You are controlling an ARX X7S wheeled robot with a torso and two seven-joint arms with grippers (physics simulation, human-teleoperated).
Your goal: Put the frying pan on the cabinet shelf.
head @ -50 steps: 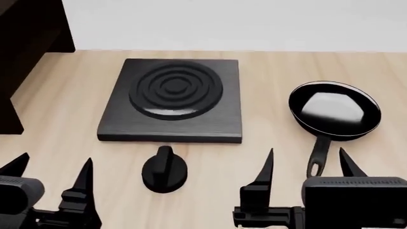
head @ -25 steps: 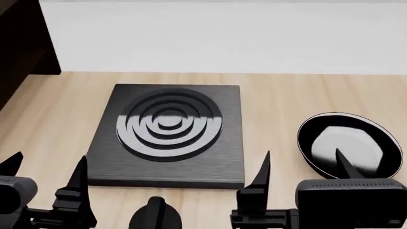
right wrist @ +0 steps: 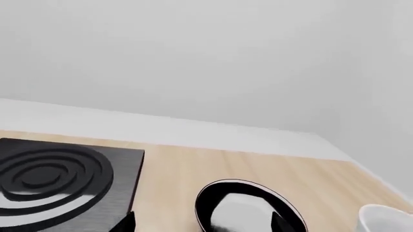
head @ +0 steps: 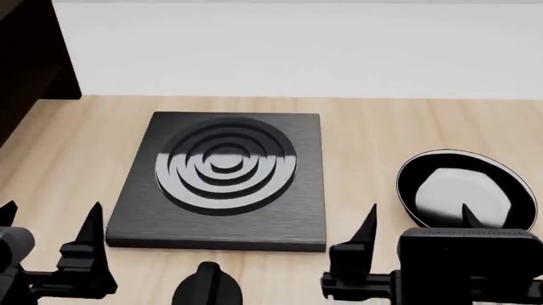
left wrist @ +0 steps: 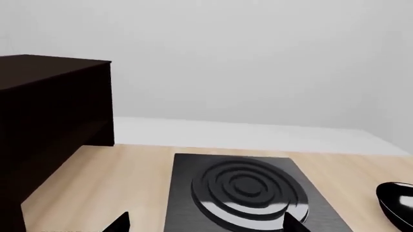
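The frying pan (head: 462, 189) is a round black pan with a glossy inside and a thin pale rim, on the light wood countertop at the right; its handle is hidden behind my right gripper. It also shows in the right wrist view (right wrist: 248, 207) and at the edge of the left wrist view (left wrist: 397, 203). My right gripper (head: 418, 222) is open and empty, just in front of the pan. My left gripper (head: 47, 221) is open and empty at the lower left. The dark cabinet (left wrist: 51, 121) stands at the left; its shelf does not show.
A square black hob with rings (head: 222, 178) lies in the middle of the countertop (head: 365, 136). A black knob (head: 206, 286) sits in front of it. A white bowl's edge (right wrist: 387, 220) shows beyond the pan. A white wall runs behind.
Both grippers have moved slightly in the head view since half a second ago. Earlier the view shifted so the hob and pan sit lower in frame, hiding the pan's handle.
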